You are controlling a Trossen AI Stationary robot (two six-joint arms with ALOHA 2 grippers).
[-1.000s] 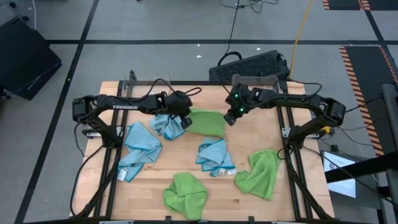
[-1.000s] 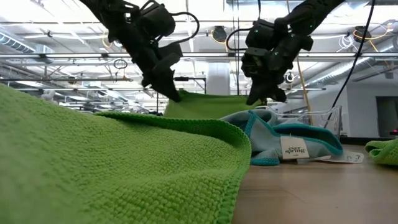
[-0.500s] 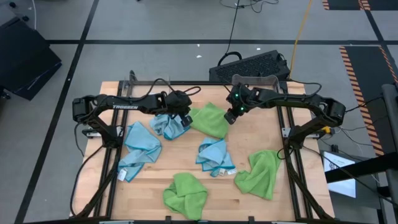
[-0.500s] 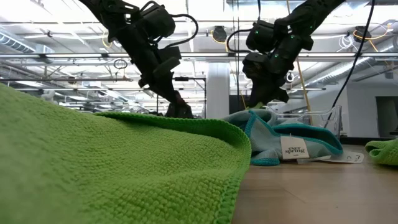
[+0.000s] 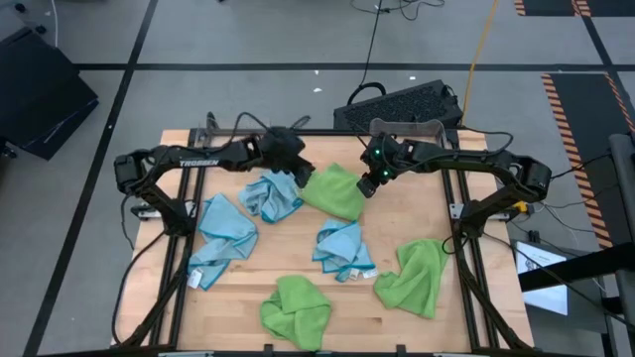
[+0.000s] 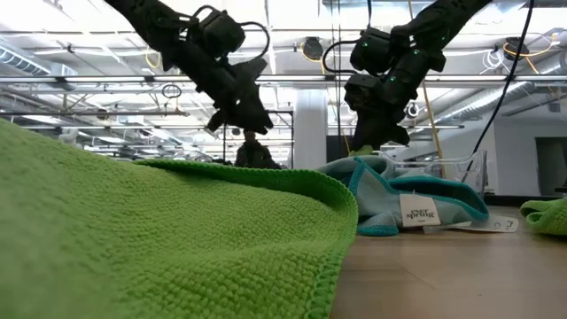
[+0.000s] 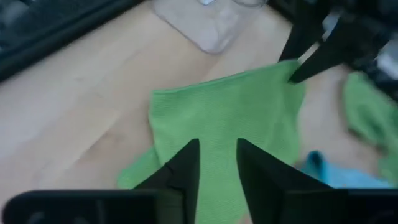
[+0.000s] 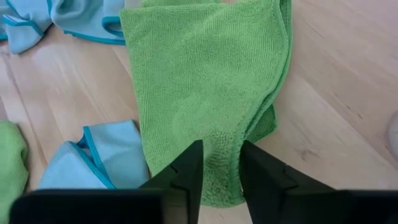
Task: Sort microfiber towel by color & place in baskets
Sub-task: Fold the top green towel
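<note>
Both grippers sit over the folded green towel [image 5: 334,192] near the table's [image 5: 476,297] far edge, mid-width: left gripper [image 5: 301,167] above its left side, right gripper [image 5: 366,186] at its right edge, both with jaws slightly apart, the left empty, the right with the towel's corner between its fingers. Towel droops from the right gripper to the wood. One clear basket [image 5: 406,130] at the far edge just right of centre; other towels still scattered.
</note>
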